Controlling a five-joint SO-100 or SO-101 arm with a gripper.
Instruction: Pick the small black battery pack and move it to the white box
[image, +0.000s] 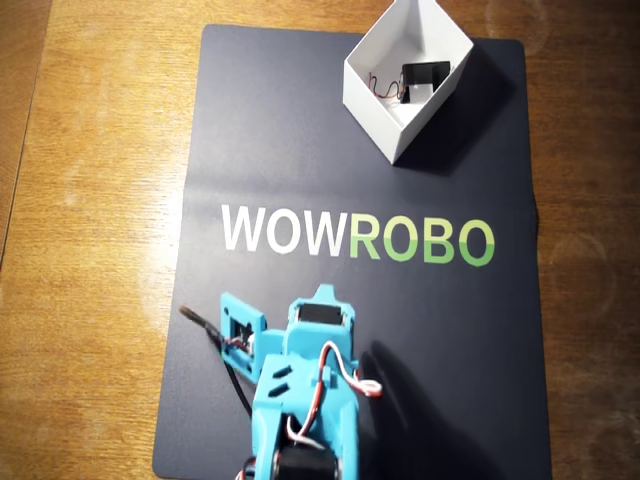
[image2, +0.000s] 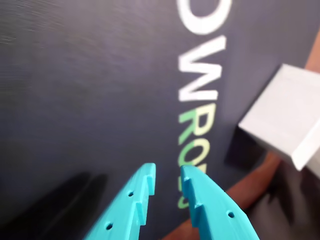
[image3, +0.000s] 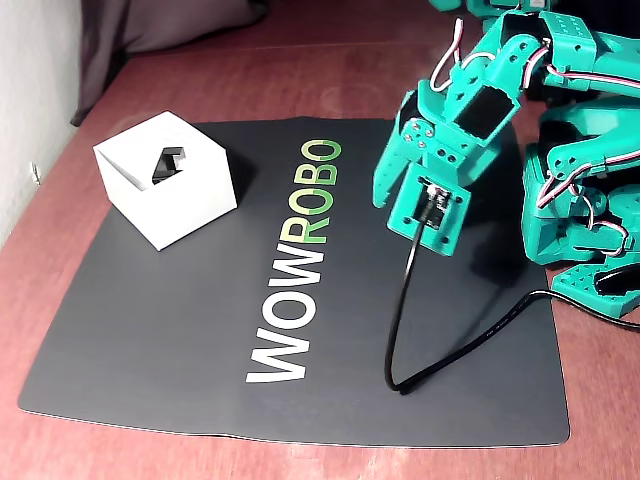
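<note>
The small black battery pack (image: 425, 76) lies inside the white box (image: 367, 104) at the mat's far right corner in the overhead view, its thin wires curling beside it. The fixed view shows a dark piece of the pack (image3: 166, 164) above the box (image3: 180, 205) rim. My teal gripper (image2: 167, 170) hovers over the bare mat on the near side of the lettering, well away from the box (image2: 287, 117). Its fingers stand slightly apart with nothing between them. The arm (image: 305, 390) reaches out over the near half of the mat.
A dark WOWROBO mat (image: 300, 150) covers the wooden table (image: 100, 200). A black camera cable (image3: 400, 320) loops from the wrist down onto the mat. The arm's teal base (image3: 585, 220) stands at the right in the fixed view.
</note>
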